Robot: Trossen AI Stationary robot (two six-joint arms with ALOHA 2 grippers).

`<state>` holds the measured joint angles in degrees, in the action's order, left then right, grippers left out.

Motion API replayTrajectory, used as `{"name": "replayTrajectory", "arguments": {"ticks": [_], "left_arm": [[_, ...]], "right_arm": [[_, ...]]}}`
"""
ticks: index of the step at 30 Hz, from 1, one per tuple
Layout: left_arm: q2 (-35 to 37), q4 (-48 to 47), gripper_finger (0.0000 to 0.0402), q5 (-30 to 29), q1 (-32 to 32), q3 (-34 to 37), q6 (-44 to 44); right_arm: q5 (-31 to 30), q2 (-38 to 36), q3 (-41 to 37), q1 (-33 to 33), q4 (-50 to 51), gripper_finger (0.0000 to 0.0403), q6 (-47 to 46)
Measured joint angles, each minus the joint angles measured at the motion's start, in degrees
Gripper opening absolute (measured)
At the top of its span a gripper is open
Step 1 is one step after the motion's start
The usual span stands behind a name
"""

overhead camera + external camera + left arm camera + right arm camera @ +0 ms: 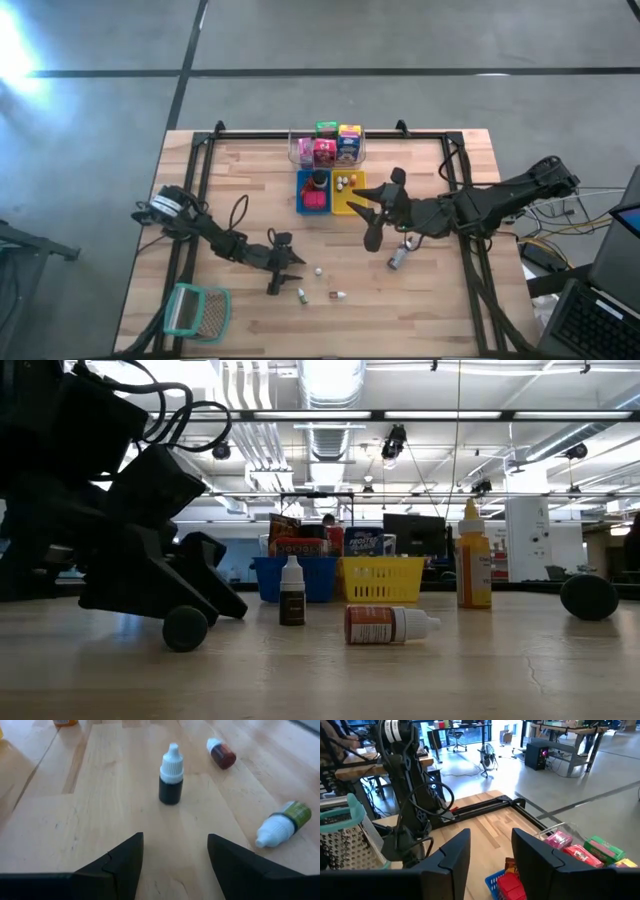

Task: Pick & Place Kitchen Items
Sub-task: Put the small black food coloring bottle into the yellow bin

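The yellow tray (352,205) served as the landmark. The left gripper (275,272) lay low on the table (440,300), well to the near-left of the yellow tray, its fingers (120,865) apart and empty. Just ahead of them stood an upright dark dropper bottle (171,775); a red-brown dropper bottle (221,754) and a green-labelled dropper bottle (282,822) lay on their sides close by. These bottles appeared light, rigid and smooth-walled; the lying ones would likely roll. The upright bottle was best taken across its body below the white cap, since the tapered cap offered a poor seat.

The right gripper (372,222) hovered at the yellow tray's near-right edge, fingers (452,855) apart with nothing between them. An orange-yellow bottle (399,257) stood upright near it, farther from the tray. Boxed packets (325,150) sat in the clear tub (294,152) behind the trays.
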<state>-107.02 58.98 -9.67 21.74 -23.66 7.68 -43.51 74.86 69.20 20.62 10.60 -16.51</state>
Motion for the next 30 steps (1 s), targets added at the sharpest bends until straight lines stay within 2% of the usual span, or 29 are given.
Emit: {"name": "replayTrajectory", "arguments": {"ticks": [10,15,23,30], "left_arm": [[0.07,-1.35,0.0227,0.86,-0.27,-0.66,-0.09],[0.02,-1.66,0.0227,3.78,-0.36,-3.82,-2.21],[0.02,-13.87,0.0227,4.46,-1.46,-11.87,-6.63],[0.02,-15.08,0.0227,4.68,-3.93,-12.59,-6.05]], "right_arm": [[0.12,0.20,0.10,-0.04,0.44,0.0121,0.00],[0.20,0.21,0.07,-0.24,1.71,0.0109,0.28],[0.20,0.21,-0.01,-0.28,3.05,0.0094,0.61],[0.23,0.21,-0.01,-0.27,2.99,0.0090,0.95]]}}
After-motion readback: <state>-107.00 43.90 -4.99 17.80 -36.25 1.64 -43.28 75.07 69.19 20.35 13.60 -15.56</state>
